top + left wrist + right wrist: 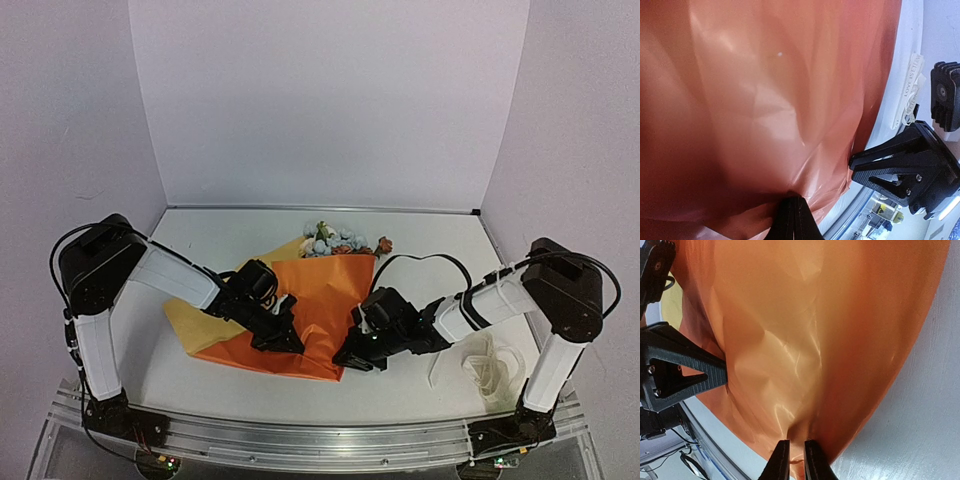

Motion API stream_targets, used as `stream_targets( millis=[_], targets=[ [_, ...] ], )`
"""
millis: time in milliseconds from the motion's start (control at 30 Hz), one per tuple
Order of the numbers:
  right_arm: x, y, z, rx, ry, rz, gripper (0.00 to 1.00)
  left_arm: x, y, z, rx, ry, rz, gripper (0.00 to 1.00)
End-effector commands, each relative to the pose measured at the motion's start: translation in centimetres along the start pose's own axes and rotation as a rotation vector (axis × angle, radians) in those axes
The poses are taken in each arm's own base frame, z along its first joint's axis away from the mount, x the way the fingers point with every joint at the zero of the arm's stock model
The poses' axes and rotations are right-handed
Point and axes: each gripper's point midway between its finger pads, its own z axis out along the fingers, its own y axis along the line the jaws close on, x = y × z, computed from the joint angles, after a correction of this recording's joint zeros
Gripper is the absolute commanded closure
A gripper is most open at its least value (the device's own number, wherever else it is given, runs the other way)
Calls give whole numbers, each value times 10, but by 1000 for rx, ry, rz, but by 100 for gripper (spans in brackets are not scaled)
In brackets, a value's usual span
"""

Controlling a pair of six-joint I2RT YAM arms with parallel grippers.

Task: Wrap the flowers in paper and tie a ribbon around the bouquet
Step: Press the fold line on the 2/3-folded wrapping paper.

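Pinching the near edge of the paper point(322, 290), the left tool point(283, 342) is clamped tight on the sheet, and the right tool point(356, 358) is slightly open at the paper's near corner. Right of the paper, the ribbon point(490, 368) lies heaped on the table point(430, 250). The flowers point(335, 240) poke out at the paper's far end.

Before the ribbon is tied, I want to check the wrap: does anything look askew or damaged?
The paper is wrinkled where the left tool pinches its near edge, and a yellow flap sticks out left. The ribbon lies heaped apart, near right.
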Motion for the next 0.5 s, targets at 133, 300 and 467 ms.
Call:
stream_targets(
  millis=[133, 300, 467],
  targets=[
    [-28, -17, 1, 16, -97, 101, 86, 9, 45, 8, -164, 33, -56, 100],
    [-49, -22, -2, -8, -118, 154, 86, 10, 49, 8, -181, 39, -55, 100],
    [-74, -26, -3, -26, -138, 198, 86, 10, 50, 8, -190, 43, -49, 100]
  ],
)
